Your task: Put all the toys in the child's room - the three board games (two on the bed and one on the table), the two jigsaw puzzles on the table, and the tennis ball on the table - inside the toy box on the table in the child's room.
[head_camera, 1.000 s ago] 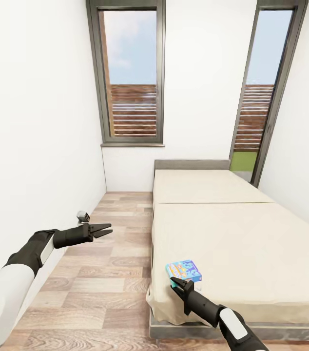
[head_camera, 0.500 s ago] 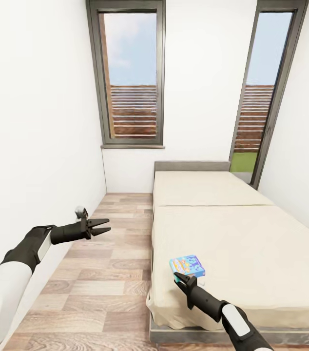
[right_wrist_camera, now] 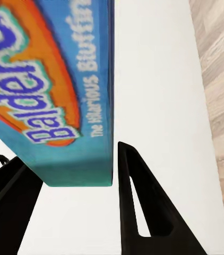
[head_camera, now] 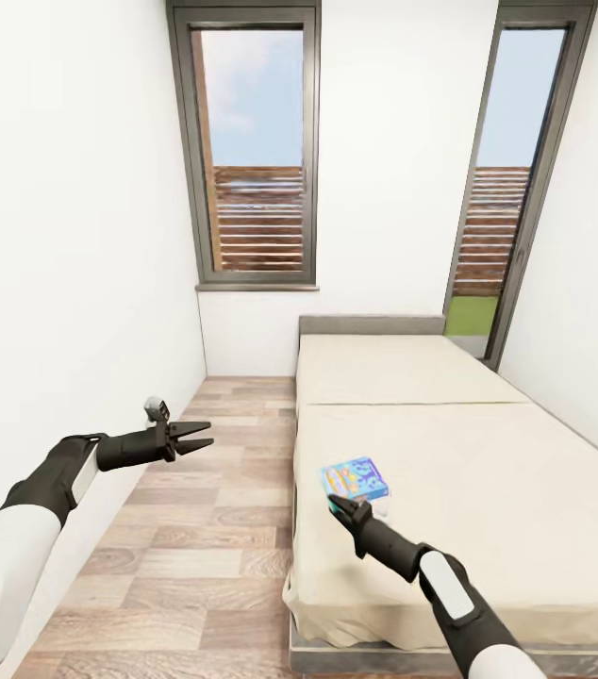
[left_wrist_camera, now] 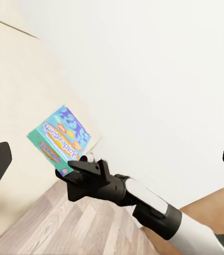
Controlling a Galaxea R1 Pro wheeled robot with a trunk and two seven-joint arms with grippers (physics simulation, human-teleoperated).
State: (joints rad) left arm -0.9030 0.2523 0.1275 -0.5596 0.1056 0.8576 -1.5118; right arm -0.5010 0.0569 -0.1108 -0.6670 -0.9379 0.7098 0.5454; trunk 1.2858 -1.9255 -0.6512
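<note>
Board game [head_camera: 355, 478]: we see the small blue box at the near left edge of the bed [head_camera: 488, 471], held just above the mattress.
Right gripper [head_camera: 340, 508]: we find its fingers clenched on the box's near end (one finger each side in the right wrist view).
Left gripper [head_camera: 198, 435]: fingers spread apart, nothing between them, out over the wood floor [head_camera: 205, 528].

Board game [head_camera: 356, 478]: held in the right gripper above the bed [head_camera: 488, 471], near its front left corner.
Bed: by the right wall.
Floor [head_camera: 195, 528]: left of the bed.
Window [head_camera: 254, 151]: behind.
</note>
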